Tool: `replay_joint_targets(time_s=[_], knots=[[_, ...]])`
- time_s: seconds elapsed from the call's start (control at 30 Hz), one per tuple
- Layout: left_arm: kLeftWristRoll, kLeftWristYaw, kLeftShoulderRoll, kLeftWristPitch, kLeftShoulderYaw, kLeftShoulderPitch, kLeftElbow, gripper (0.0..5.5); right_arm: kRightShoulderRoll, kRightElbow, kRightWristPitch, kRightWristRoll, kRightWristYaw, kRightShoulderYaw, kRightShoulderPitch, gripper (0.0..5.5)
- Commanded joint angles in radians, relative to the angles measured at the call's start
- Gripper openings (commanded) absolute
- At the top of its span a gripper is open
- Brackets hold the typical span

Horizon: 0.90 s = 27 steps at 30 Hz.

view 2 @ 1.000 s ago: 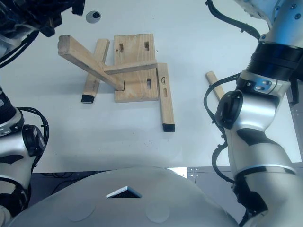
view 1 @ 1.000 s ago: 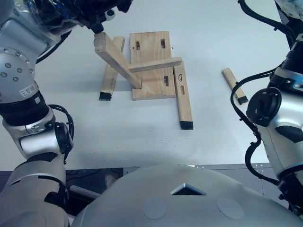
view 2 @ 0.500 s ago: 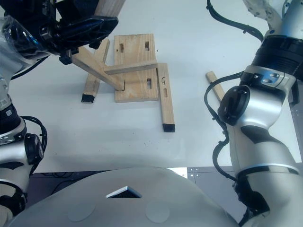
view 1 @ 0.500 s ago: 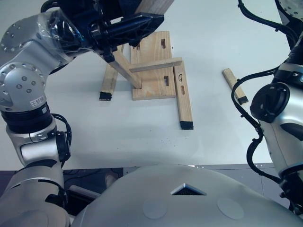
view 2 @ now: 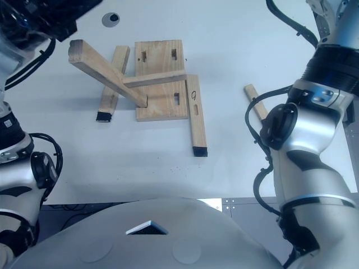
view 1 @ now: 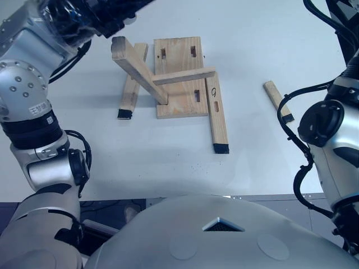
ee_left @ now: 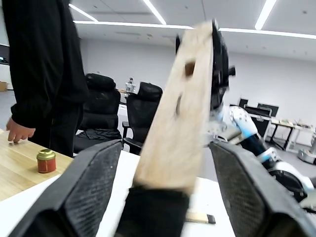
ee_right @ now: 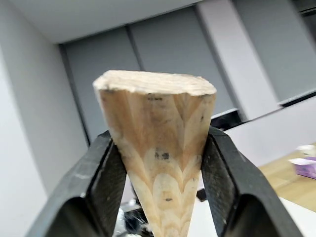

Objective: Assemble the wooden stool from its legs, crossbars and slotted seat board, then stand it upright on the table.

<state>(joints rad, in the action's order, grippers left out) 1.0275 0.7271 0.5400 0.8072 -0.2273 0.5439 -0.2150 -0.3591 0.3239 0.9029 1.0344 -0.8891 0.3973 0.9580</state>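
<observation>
Your left arm [view 1: 28,95] is raised past the far-left corner of the seat board [view 1: 178,56]. Its left gripper [ee_left: 165,143] points up into the room with a slotted leg [ee_left: 185,113] standing between the fingers [ee_left: 94,187], black-capped end seated low. It's clamped on that leg, though gaps show beside the wood higher up. Right arm [view 2: 331,67] is lifted to the right of the seat board, right gripper [ee_right: 158,136] closed tight on the end of a wood piece [ee_right: 155,113], both pads on its sides. Only legible writing: a hand-drawn mark like a 9 on the marked leg [view 1: 216,115], flat just beside the board's right edge, cap at the near end. Seat board lies flat on the white table [view 1: 168,162]. A tilted leg [view 1: 134,64] rises from its near-left corner, leaning far-left, and a crossbar [view 1: 185,76] runs from it across the board. A flat leg [view 1: 128,98] lies left of the board, partly under the tilted one. A short bar [view 1: 277,101] sits well to the board's right, a round hole [view 2: 110,18] beyond its far-left corner
</observation>
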Motion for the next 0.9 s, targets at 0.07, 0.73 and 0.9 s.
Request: replay_joint_targets(time_s=[0.07,0.73,0.9], knots=[[0.111,-0.049,-0.004,0.042,-0.081,0.030,0.011,3.23,-0.020,0.030,-0.094,-0.063,0.009,0.009,-0.031,2.05],[0.015,-0.107,-0.015,-0.022,-0.093,0.023,0.116,3.23,-0.215,-0.107,-0.299,-0.421,-0.348,-0.324,-0.331,2.05],[0.007,-0.110,-0.031,-0.027,-0.091,0.007,0.110,3.23,-0.232,-0.145,-0.279,-0.405,-0.373,-0.322,-0.308,2.04]])
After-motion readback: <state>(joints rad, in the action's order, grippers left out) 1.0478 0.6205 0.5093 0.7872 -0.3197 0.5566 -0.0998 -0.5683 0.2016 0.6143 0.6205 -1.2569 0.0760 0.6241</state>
